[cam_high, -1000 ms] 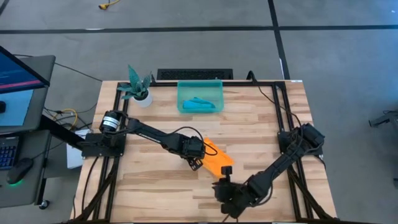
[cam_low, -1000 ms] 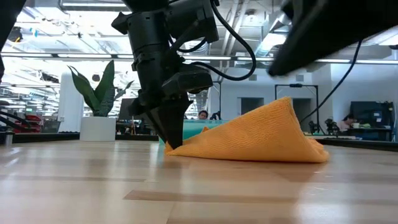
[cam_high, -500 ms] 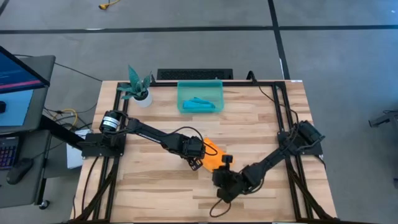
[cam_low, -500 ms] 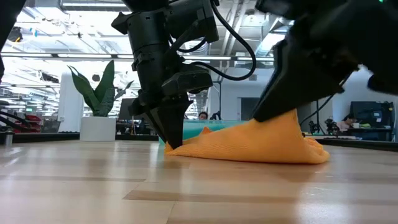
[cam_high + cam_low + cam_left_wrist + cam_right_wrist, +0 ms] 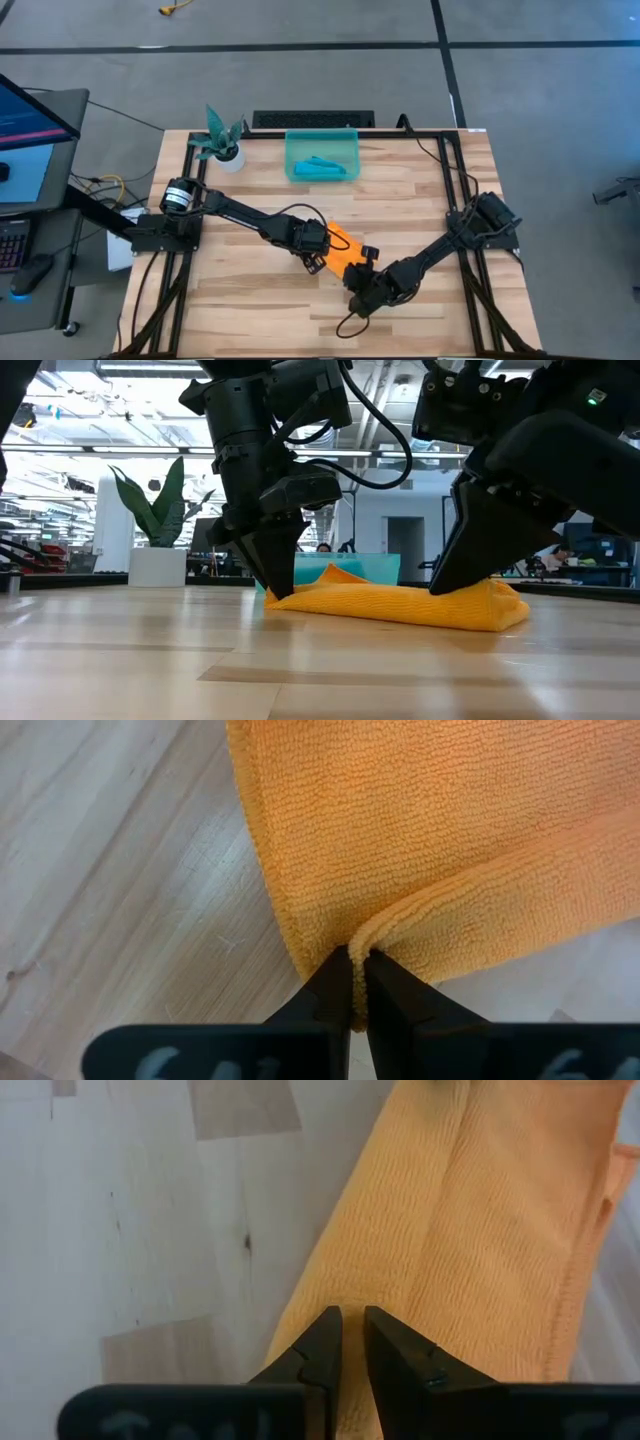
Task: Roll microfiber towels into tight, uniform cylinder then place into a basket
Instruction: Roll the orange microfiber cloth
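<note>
The orange towel (image 5: 343,250) lies folded and low on the table's middle (image 5: 400,605). My left gripper (image 5: 317,258) is shut on its left end (image 5: 358,965). My right gripper (image 5: 362,272) comes in from the near right and is part open on the towel's near end (image 5: 350,1342). The teal towel (image 5: 322,166) lies rolled inside the basket (image 5: 292,160) at the far edge. My left gripper pinches a folded edge of the orange towel (image 5: 372,932) between its fingertips, pointing steeply down from above. That end rests on the table (image 5: 282,598). My right gripper presses on the towel's top layer (image 5: 352,1312) with its fingers part open, slanting down from the near right. The cloth lies low on the table there (image 5: 470,600).
A white pot with a teal plant (image 5: 224,145) stands at the far left corner. A dark bar (image 5: 312,120) lies behind the basket. Bare wood lies along the near edge and to the right of the basket.
My right gripper has moved down and toward the table's far edge, rolling its wrist, with its fingers closing in. The orange towel's raised peak at its right end has come down, so the cloth now lies flat and low. Its left end stayed in place.
</note>
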Controlling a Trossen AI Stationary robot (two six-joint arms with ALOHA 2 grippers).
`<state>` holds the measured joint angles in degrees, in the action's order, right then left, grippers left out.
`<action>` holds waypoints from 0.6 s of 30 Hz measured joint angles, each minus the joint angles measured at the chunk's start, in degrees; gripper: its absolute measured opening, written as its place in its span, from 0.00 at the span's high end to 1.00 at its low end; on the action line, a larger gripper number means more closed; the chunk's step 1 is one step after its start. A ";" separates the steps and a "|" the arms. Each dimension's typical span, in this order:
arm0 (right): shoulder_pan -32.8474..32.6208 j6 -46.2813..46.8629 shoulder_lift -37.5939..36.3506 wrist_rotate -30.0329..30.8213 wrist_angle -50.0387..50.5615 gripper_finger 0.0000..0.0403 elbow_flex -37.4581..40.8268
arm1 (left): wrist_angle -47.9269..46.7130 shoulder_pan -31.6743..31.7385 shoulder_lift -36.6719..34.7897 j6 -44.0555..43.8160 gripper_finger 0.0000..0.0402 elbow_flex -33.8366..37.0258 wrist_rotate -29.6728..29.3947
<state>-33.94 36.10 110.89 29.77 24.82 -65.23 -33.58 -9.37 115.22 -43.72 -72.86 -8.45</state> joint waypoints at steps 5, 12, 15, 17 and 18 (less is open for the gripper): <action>0.04 0.07 0.00 -2.57 -0.02 0.83 0.00 | -0.05 0.00 0.02 0.02 0.96 0.00 0.01; 0.05 0.19 0.00 -5.20 0.40 0.83 -0.02 | -0.04 0.00 0.07 2.88 0.87 0.00 0.02; 0.05 1.04 0.00 -5.55 0.81 0.83 -0.04 | 0.09 0.00 0.08 4.17 0.82 0.00 0.04; 0.05 1.19 0.00 -5.69 1.31 0.83 -0.04 | 0.28 0.00 0.09 6.49 0.79 -0.02 0.05; 0.05 1.49 0.00 -5.73 1.55 0.83 -0.07 | 0.36 0.00 0.11 7.54 0.77 -0.02 0.07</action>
<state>-33.89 37.59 110.89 24.04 26.37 -65.30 -33.23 -9.37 115.33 -36.19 -72.88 -8.38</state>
